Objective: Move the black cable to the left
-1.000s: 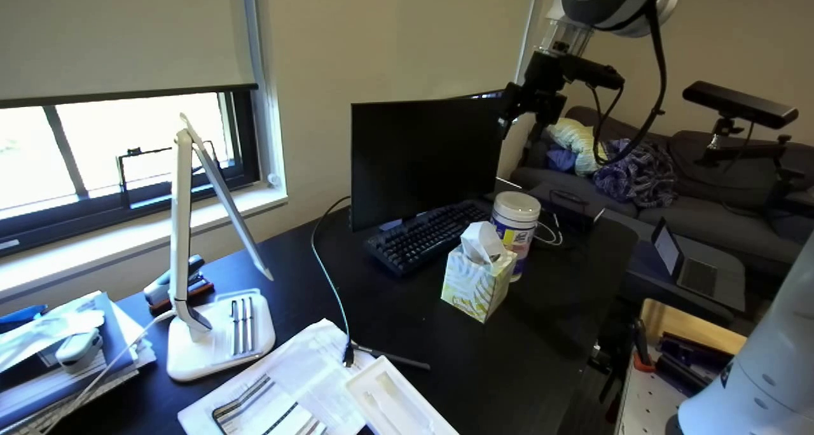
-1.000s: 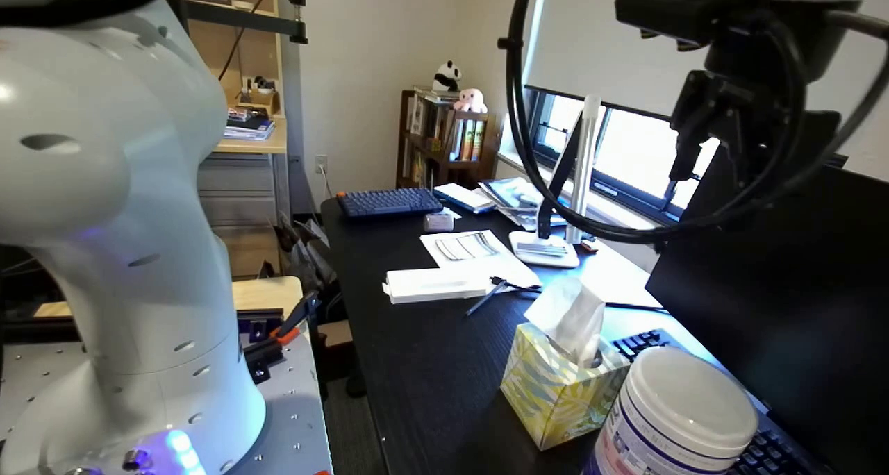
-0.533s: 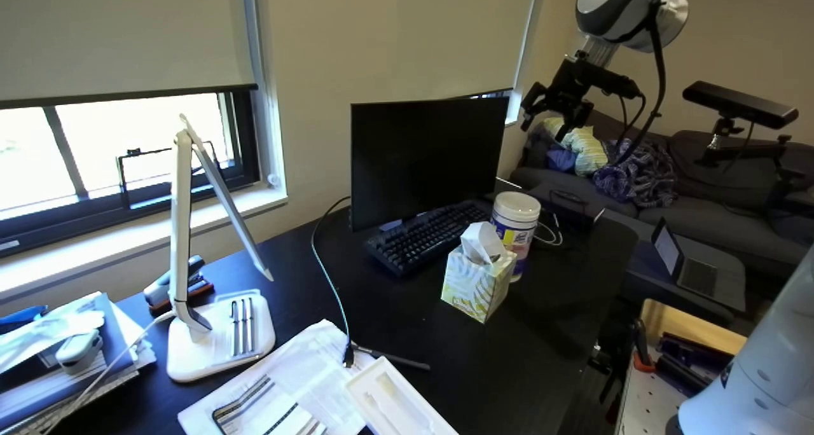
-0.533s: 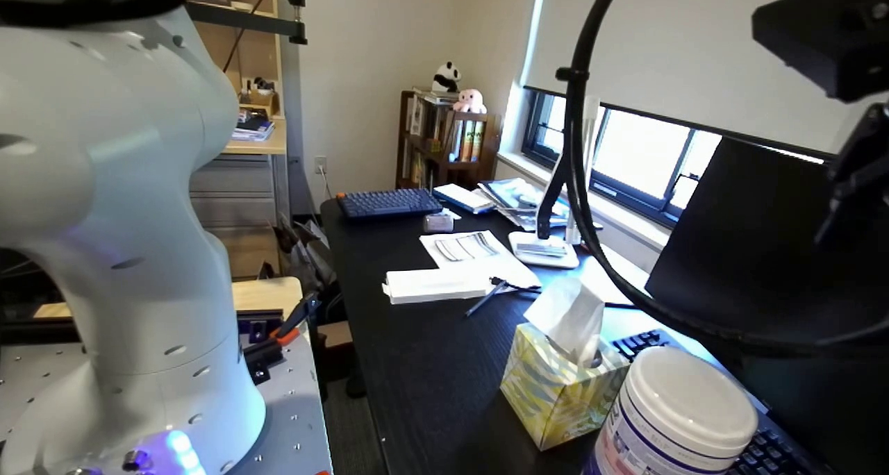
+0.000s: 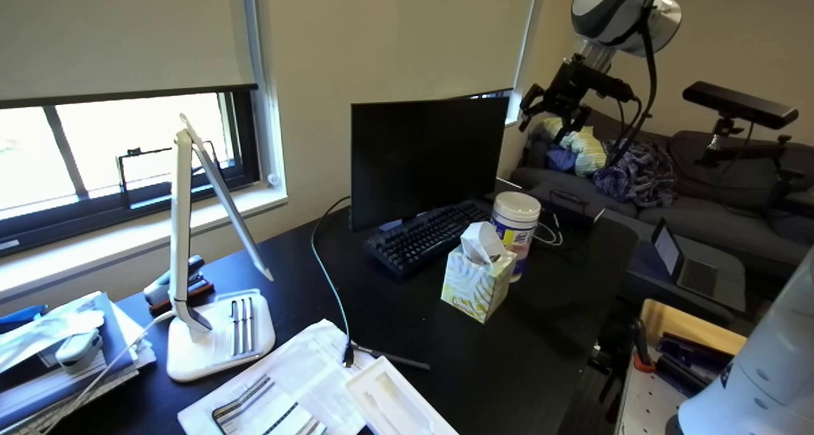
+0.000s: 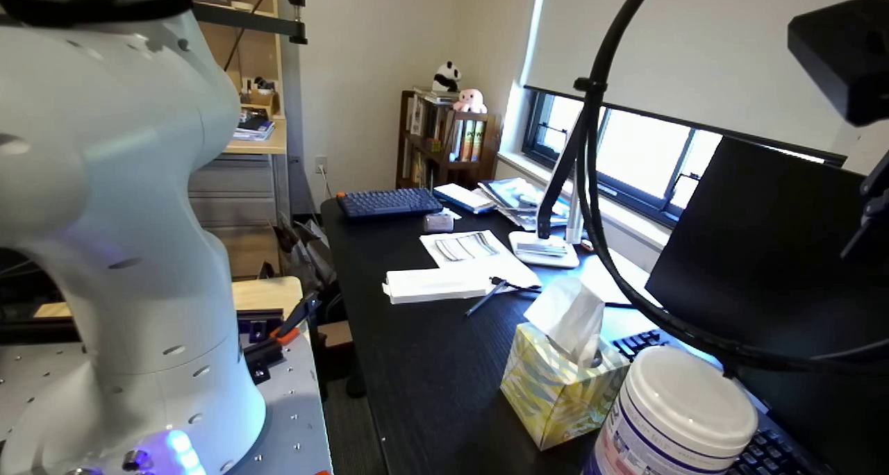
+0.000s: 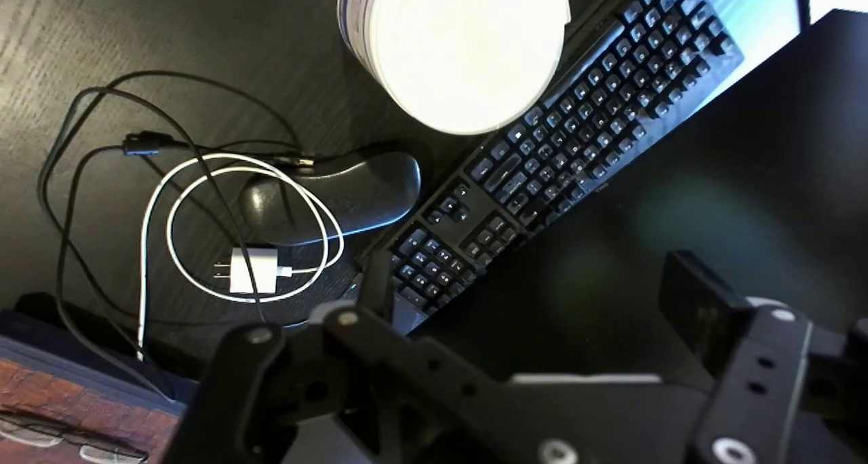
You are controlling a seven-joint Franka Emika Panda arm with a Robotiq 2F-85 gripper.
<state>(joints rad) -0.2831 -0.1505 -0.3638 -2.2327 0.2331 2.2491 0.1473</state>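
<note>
A thin black cable point(image 7: 43, 180) lies in loose bends at the left of the wrist view, crossing a white charger cord on the desk. Another thin dark cable point(image 5: 312, 239) runs in an exterior view from behind the monitor to the papers, ending in a black plug point(image 5: 348, 357). My gripper point(image 5: 542, 133) is high above the desk by the monitor's far edge, apart from both cables. In the wrist view the gripper point(image 7: 539, 291) has its fingers wide apart with nothing between them. In an exterior view the gripper is cut off by the right edge.
Below are a wipes tub point(image 7: 468, 50), a keyboard point(image 7: 529, 159), a mouse point(image 7: 339, 196) and a white charger point(image 7: 254, 271). The monitor point(image 5: 426, 161) stands close by. A tissue box point(image 5: 477, 279), lamp point(image 5: 181, 231) and white tray point(image 5: 400, 400) are also on the desk.
The arm has moved to the right in both exterior views and the gripper has turned, its fingers showing spread. Over the last half second it shifted only slightly. The cables have not moved.
</note>
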